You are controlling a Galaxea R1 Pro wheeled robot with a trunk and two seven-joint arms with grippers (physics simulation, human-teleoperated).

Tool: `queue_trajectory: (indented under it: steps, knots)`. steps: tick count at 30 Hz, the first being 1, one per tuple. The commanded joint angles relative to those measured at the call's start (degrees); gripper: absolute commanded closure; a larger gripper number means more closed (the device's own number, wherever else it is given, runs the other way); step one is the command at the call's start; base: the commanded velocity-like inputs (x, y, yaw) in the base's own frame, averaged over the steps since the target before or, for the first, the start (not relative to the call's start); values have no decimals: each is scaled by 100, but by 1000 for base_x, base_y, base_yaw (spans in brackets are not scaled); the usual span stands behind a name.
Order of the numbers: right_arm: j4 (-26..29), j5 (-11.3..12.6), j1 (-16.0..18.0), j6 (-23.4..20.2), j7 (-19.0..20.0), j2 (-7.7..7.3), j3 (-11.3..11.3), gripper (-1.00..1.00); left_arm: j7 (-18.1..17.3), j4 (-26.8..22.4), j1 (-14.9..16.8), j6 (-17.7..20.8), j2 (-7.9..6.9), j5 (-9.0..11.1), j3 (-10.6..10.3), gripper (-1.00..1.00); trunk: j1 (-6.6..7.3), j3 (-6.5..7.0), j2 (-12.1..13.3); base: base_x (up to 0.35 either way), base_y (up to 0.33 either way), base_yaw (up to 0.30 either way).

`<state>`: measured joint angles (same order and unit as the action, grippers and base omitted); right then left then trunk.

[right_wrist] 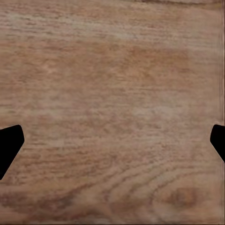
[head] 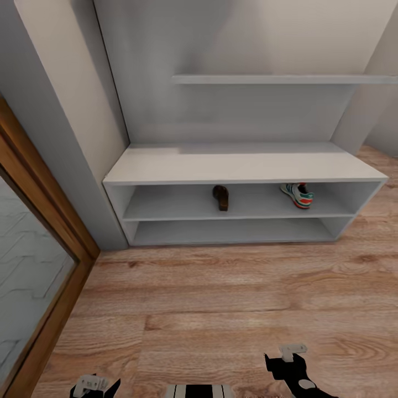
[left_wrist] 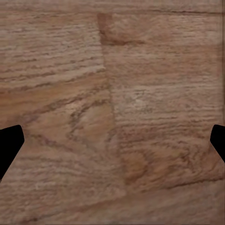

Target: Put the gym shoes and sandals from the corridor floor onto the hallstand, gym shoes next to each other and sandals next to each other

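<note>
One gym shoe [head: 298,195] sat on the upper open shelf of the hallstand [head: 237,165], toward its right end, cream with green stripes and a red-orange patch. One brown sandal [head: 221,197] lay on the same shelf near the middle, well apart from the shoe. Lower shelf looked bare. White top surface of the hallstand carried nothing; a long floating shelf [head: 276,79] hung on the pale wall above it. Hallstand stood against the wall on the corridor floor [head: 221,298], light brown wood plank with visible grain.

To the left, a wood-framed mirror or glass panel [head: 27,276] leaned into view beside a grey wall edge.

Left claw [head: 94,385] sat low at the head view's bottom edge, right claw [head: 287,359] a bit farther forward, both over bare floor and well short of the hallstand. In the left wrist view the black fingertips [left_wrist: 10,145] stood far apart at the frame sides with only planks between; same in the right wrist view, fingertips [right_wrist: 10,146] wide apart, nothing held.
</note>
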<state>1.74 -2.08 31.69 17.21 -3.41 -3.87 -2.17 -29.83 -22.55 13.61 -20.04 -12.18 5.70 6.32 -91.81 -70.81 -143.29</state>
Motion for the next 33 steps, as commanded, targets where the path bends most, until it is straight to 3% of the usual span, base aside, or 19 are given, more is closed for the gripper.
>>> queue_trajectory:
  steps: [1, 10, 17, 23, 33]
  knots:
    - [-7, -22, -3, 14, -30, 1, -21, -100, -32, 10, 2, -4, 0, 54, 18, -100, 1, -4, -2, 0, 0, -259]
    - [-2, -15, -85, 44, -35, -17, -7, -100, 397, 34, 2, -69, -7, 54, 15, -100, 1, -4, -2, 0, 0, -267]
    - [1, -13, -123, 322, -89, -133, -3, -100, 731, 80, 2, -83, 13, 55, 10, -100, 1, -4, -2, 0, 0, -272]
    - [-3, -5, -133, 443, -399, -168, -7, -100, 806, 272, 2, -156, 21, 66, 13, -100, 1, -4, -2, 0, 0, -273]
    - [-8, -5, -165, 458, -501, -139, -11, -100, 820, 368, 0, -393, 29, 80, 10, -100, 1, -4, -2, 0, 0, -273]
